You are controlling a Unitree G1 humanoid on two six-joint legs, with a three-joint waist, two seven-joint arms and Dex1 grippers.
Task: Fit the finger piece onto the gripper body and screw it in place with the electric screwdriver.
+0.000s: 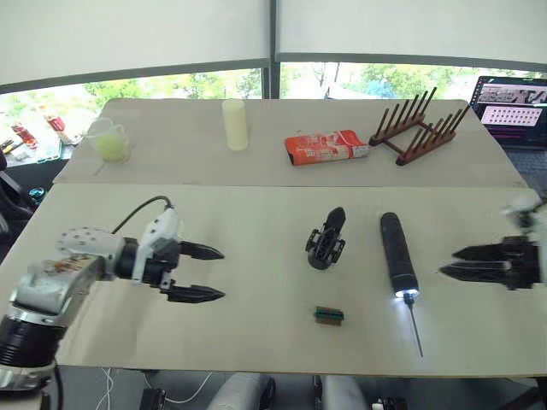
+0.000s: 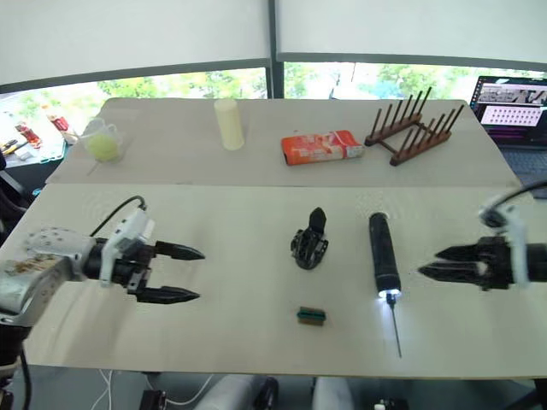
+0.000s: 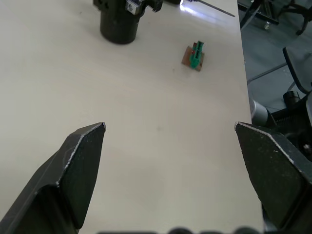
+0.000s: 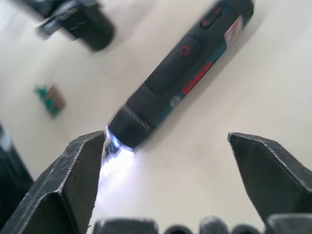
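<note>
I had a pale desk (image 1: 256, 316) under windows with half-drawn blinds, and a second desk (image 1: 171, 158) butted against its far edge. On that far desk a clear cup (image 1: 108, 139) at the left held something yellow-green; a cream cylinder (image 1: 235, 124), an orange packet (image 1: 326, 147) and a wooden peg rack (image 1: 419, 126) ran rightward from it, with a laptop (image 1: 511, 107) at the far right.

The gripper body (image 1: 326, 240) stood upright near the middle of the near desk, one pointed finger up. The electric screwdriver (image 1: 398, 254) lay just right of it, its light on and its bit aimed at the near edge. A small green-and-brown block (image 1: 329, 315) lay nearer me, close to that edge. I could not pick out the finger piece.

My left gripper (image 1: 209, 272) hovered over open desk at the left, fingers spread wide and holding nothing. My right gripper (image 1: 455, 261) sat right of the screwdriver, fingers parted and empty. Bare desk lay between each gripper and the parts.
</note>
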